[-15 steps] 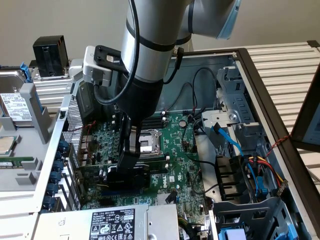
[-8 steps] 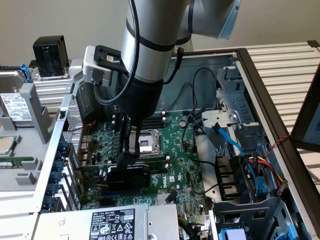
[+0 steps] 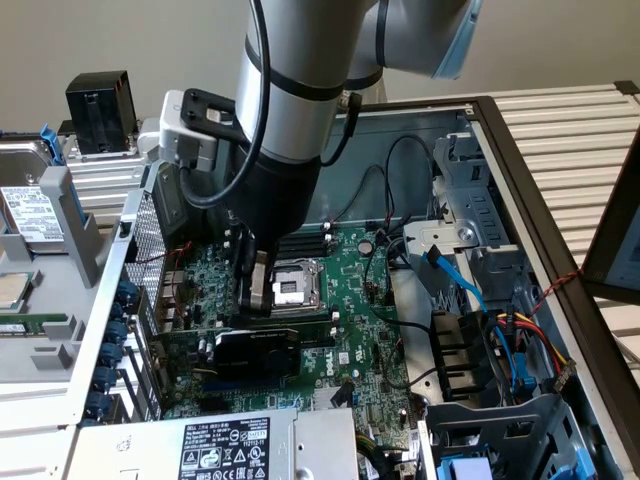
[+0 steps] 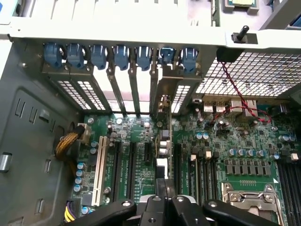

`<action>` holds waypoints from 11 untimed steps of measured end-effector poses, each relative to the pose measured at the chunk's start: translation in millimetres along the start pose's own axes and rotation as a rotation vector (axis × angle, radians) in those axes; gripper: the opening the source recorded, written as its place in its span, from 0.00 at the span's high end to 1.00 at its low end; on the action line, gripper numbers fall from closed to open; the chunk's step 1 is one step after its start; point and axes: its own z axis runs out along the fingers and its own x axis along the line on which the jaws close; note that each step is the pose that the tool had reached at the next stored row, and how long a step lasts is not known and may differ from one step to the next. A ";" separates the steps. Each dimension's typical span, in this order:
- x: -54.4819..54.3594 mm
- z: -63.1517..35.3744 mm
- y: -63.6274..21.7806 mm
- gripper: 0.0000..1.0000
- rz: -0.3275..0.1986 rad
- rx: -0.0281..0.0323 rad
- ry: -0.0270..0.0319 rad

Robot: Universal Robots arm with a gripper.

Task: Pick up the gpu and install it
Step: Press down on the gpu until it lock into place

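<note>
The gpu [image 3: 255, 352], a green card with a black cooler block, stands on edge across the big green motherboard [image 3: 350, 265] inside the open computer case. My gripper [image 3: 258, 314] comes down at a slant onto the card's upper edge. In the wrist view the gpu [image 4: 162, 141] is a thin strip seen edge-on, running from the rear slot openings to my gripper [image 4: 163, 190], which is shut on it. The card's lower edge lies in line with an expansion slot; whether it is fully seated I cannot tell.
The CPU socket [image 3: 297, 285] sits just behind the gripper. A power supply [image 3: 225, 445] lies at the front, and a drive cage [image 3: 470, 235] with blue and coloured cables [image 3: 500, 335] is at the exterior view's right. Blue slot clips [image 4: 117, 55] line the rear wall.
</note>
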 end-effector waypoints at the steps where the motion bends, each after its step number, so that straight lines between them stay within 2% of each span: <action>1: 0.0 0.2 0.7 0.89 0.000 0.0057 0.0000; 3: -0.3 0.3 0.9 0.89 0.002 0.0243 -0.0005; 5: -1.0 0.4 1.1 0.89 0.003 0.0480 -0.0016; 6: -1.3 0.6 2.1 0.89 0.003 0.0554 -0.0027; 9: -2.4 2.0 7.1 0.89 0.003 0.0621 -0.0045; 11: -3.4 2.6 9.3 0.89 0.005 0.0687 -0.0046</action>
